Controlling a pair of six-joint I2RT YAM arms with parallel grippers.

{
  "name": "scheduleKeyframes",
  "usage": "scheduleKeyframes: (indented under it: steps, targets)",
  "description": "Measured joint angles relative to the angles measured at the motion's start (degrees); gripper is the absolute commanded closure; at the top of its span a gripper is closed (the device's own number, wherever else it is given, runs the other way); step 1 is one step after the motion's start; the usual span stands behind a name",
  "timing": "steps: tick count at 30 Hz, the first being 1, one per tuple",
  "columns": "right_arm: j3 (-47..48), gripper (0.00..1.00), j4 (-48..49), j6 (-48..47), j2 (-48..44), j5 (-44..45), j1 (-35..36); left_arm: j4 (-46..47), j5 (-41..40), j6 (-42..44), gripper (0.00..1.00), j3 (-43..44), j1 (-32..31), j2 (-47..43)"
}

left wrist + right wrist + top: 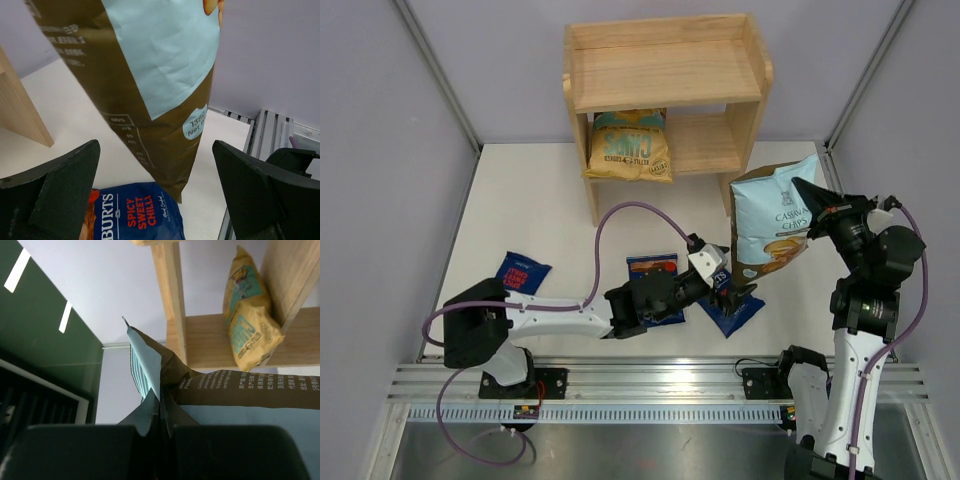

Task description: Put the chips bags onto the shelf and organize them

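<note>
Pressed together on the top seam, the right gripper (160, 432) pinches the Cassava Chips bag (775, 220), which hangs below it clear of the table (550, 200). Its lower corner dangles just ahead of the left gripper (156, 195), whose fingers are spread, above a Burts Spicy Sweet Chilli bag (135, 212). Carried to the shelf (665, 70) ahead, the bag could snag those fingers or the side panel (757, 105), or slip from so thin a pinch.
</note>
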Motion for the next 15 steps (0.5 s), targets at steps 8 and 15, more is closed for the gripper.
scheduleKeyframes:
  steps: [8,15]
  targets:
    - [-2.89,1.0,8.07,8.74,-1.62,-2.19,4.35,0.15,-5.01,1.09,0.16,5.53,-0.72,3.1]
    - [-4.68,0.73,12.39,11.39,-2.36,-2.71,5.95,0.46,-6.14,1.55,0.53,5.66,-1.64,2.45]
